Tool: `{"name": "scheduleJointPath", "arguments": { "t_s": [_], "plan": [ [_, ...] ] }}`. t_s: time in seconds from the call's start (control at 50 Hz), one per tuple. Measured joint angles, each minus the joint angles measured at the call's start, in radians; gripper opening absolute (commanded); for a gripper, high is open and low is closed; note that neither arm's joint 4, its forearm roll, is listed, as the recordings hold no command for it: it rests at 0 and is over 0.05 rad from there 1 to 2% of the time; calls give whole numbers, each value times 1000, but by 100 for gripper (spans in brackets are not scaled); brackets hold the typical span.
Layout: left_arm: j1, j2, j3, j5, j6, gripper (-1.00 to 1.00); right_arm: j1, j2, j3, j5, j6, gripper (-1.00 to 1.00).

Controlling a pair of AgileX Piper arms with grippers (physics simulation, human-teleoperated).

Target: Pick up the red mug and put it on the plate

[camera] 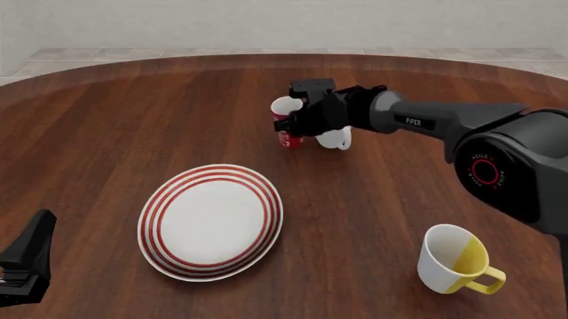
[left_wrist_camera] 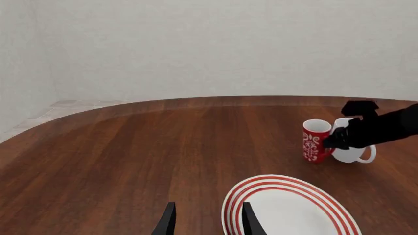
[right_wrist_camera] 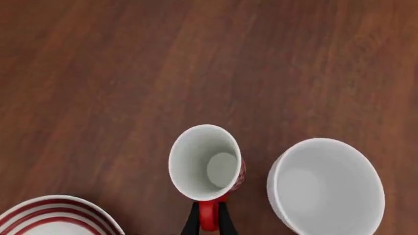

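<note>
Front view: the right arm (camera: 461,126) is carrying the white lettering "PIPER" on its forearm, and a red ring on its shoulder joint is enclosing small print that appears to read "AGILEX", though it is too fine to confirm.

The red mug (camera: 286,125) is standing upright on the table (camera: 133,119), its long axis vertical and its open mouth facing up. It is sitting in the far middle of the tabletop, beyond the plate (camera: 211,221) and well apart from it. It is slim and cylindrical, red outside with white scrollwork on the wall, white inside. In the right wrist view, the red handle (right_wrist_camera: 207,215) is pointing back toward the right gripper (right_wrist_camera: 209,221).

The right gripper's two dark fingers (right_wrist_camera: 193,220) are lying closed against either side of the handle, the jaws narrow and clamping it.

A plain white mug (camera: 334,137) is standing just beside the red mug on the right-arm side; the views do not settle whether the two are touching. A white-and-yellow mug (camera: 453,260) is resting near the front right of the table.

The left gripper (left_wrist_camera: 207,220) is hovering off to the near left of the plate, its fingers spread apart and holding nothing.
</note>
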Motion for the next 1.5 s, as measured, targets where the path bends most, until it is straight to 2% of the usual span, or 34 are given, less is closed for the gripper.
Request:
{"name": "scheduleJointPath", "arguments": {
  "t_s": [0.38, 0.8, 1.1, 1.5],
  "plan": [
    [0, 0, 0, 0, 0, 100, 37, -109, 34, 4, -62, -100],
    [0, 0, 0, 0, 0, 100, 46, -329, 144, 7, -113, -100],
    [0, 0, 0, 0, 0, 100, 72, -491, 234, 16, -124, -100],
    [0, 0, 0, 0, 0, 100, 150, -623, 327, 13, -101, -100]
  ]
}}
